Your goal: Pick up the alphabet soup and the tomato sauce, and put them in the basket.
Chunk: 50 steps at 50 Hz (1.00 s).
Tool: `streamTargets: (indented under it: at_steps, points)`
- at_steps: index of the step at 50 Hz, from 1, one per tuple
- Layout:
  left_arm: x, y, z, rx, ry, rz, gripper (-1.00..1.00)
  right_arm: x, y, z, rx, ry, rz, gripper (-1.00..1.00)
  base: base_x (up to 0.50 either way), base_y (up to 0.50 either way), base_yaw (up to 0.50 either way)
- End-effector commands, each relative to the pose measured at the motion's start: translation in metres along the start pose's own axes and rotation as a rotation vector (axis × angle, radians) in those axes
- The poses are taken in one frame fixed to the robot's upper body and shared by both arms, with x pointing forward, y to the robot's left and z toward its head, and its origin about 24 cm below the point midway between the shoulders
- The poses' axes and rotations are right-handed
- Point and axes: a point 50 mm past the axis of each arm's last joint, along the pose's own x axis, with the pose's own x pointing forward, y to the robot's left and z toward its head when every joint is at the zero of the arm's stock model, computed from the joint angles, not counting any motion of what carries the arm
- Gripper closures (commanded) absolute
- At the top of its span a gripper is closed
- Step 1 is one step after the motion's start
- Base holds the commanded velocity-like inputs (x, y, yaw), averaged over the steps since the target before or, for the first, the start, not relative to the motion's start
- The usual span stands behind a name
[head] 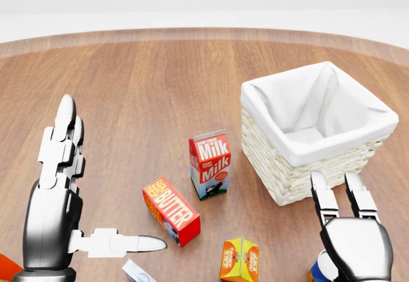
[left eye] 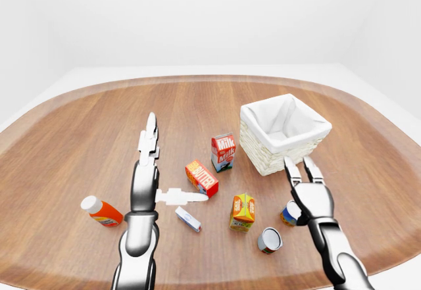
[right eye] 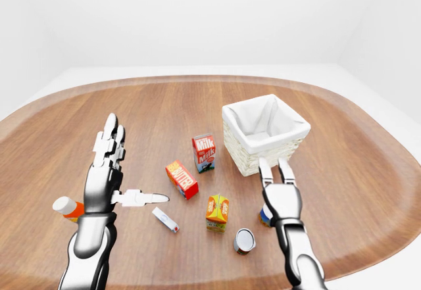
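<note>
A blue and orange can, the alphabet soup (left eye: 288,214), stands below the basket, partly hidden behind my right hand (left eye: 298,166). That hand hovers over it, open, two fingers pointing up toward the basket. A second can with a red side, the tomato sauce (left eye: 270,240), stands upright to the lower left of the first, its grey end showing. The woven basket (head: 281,173) with a white liner stands at the right, with nothing visible inside. My left hand (head: 115,173) is open at the left, fingers straight up and thumb pointing at the butter box.
A milk carton (head: 209,164) stands left of the basket. Below it are a red butter box (head: 170,210) and an orange juice carton (head: 239,259). A small white box (left eye: 188,219) and a lying orange bottle (left eye: 102,211) are near my left arm.
</note>
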Motion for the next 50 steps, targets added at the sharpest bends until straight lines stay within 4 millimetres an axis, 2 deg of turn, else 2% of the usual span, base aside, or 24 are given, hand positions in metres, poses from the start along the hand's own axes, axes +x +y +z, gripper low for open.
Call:
streamTargets:
  at_steps: [1, 50]
  points:
    - [0.0, 0.0, 0.0, 0.003, 0.001, -0.003, -1.0, 0.001, 0.001, 0.003, -0.013, -0.015, -0.014, -1.0, 0.0, 0.0, 0.0]
    - [0.0, 0.0, -0.001, 0.003, 0.002, -0.002, -1.0, 0.006, 0.02, -0.005, -0.056, -0.018, 0.009, -1.0, 0.0, 0.0, 0.0]
